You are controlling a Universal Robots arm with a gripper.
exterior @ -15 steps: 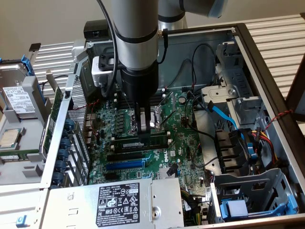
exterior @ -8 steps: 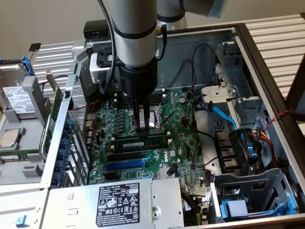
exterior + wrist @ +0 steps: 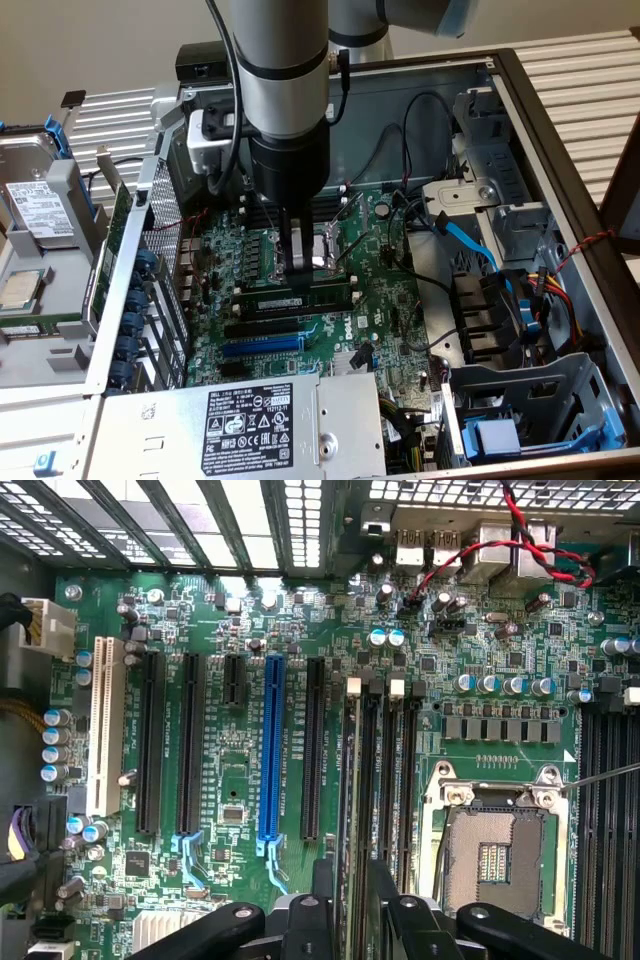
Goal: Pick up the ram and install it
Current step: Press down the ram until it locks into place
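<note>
A Universal Robots arm (image 3: 283, 90) reaches down into an opened desktop computer case (image 3: 560, 150), its thick grey body hiding much of the motherboard (image 3: 385, 300) behind it in the exterior view. The gripper (image 3: 297, 262) sits low over the board, just beside the empty processor socket (image 3: 330, 248); in the wrist view its dark fingers (image 3: 400, 920) are cut off at the frame's edge, and whether they press on anything cannot be told. The ram (image 3: 300, 298), a thin green stick with a white label, lies along the memory slots directly under the gripper tip, touching or nearly touching it. In the wrist view the ram (image 3: 351, 810) shows edge-on, a narrow strip running between the black slots toward the fingers, so its seating is hard to judge. Around it crowd a blue expansion slot (image 3: 270, 750), black slots (image 3: 152, 742), a white slot (image 3: 105, 725) and red-and-black twisted wires (image 3: 470, 555). A labelled power supply (image 3: 250, 420) fills the near side of the case, and blue cables (image 3: 470, 245) cross toward the drive bays on the exterior view's right.
</note>
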